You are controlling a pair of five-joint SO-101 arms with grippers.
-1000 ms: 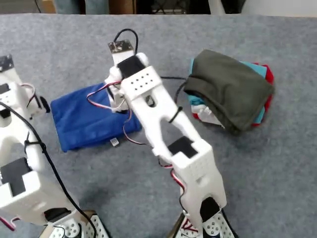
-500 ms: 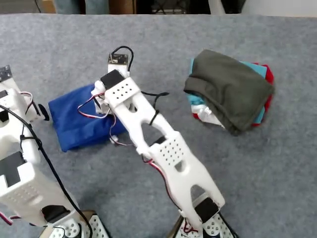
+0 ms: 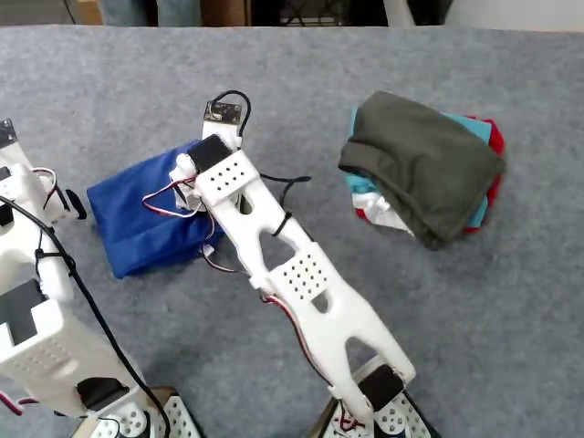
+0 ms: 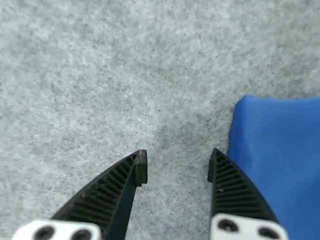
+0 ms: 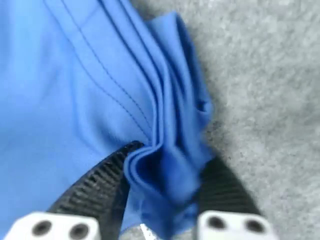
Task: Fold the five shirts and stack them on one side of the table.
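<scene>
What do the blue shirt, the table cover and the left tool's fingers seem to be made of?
Blue shirt: thin, smooth fabric, possibly synthetic; fine stitch lines, soft bunched folds. Table cover: grey matte felt or short-pile carpet, by its fuzzy speckle. Left tool fingers: black matte plastic, probably, with moulded ridges.

Your left claw [image 4: 178,167], lower centre of the frame: its two ribbed black fingers [image 4: 117,192] stand apart over the grey counter [image 4: 125,65]. A blue shirt [image 4: 280,150] occupies the lower right, just beside one fingertip.
</scene>
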